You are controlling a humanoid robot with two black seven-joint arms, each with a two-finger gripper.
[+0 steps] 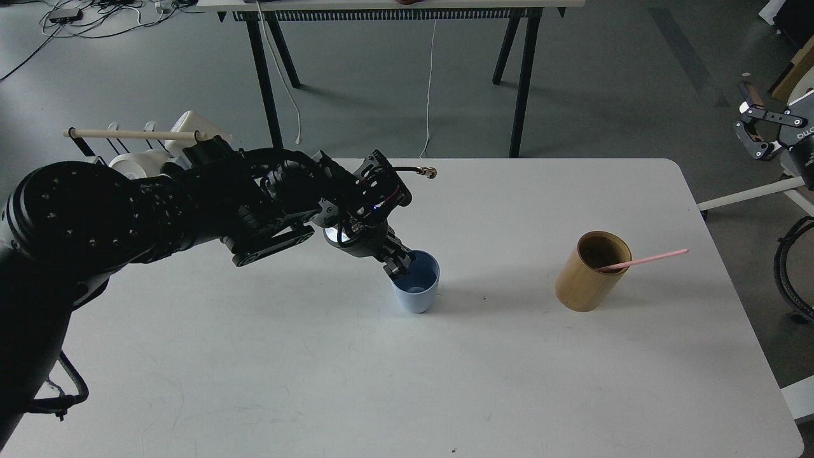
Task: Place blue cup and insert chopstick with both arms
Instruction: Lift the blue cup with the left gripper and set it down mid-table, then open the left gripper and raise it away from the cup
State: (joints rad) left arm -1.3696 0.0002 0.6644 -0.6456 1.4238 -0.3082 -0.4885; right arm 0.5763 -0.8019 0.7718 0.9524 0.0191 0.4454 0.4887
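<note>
The blue cup (417, 286) stands upright near the centre of the white table (407, 381), mouth up; the darker interior shows nothing inside except the gripper finger at the rim. Well apart to its right stands a tan wooden cylinder (590, 273), upright or slightly tilted, open at the top. One pale-pink chopstick (645, 260) rests in it — the lower end is inside the cylinder, the shaft leans over the right side of the rim, and the free end projects out to the right above the table.

The left gripper (399, 263) reaches down to the left side of the cup's rim. Its fingers are closed on the cup wall, one finger outside and one apparently inside the mouth, so the cup is grasped at the rim while its base sits on the table. The right gripper (757, 127) is at the far right edge of the view, off the table and raised, with its fingers spread apart and nothing between them.

The table surface is plain white with rounded corners. At its rear left, behind the left arm, a black wire rack (95, 149) carries a long beige wooden rod (133, 134) and white mugs (137, 166). Beyond lies a grey floor, a second table on black legs (516, 76), and loose cables — one white cable (431, 83) hangs down from that table.
</note>
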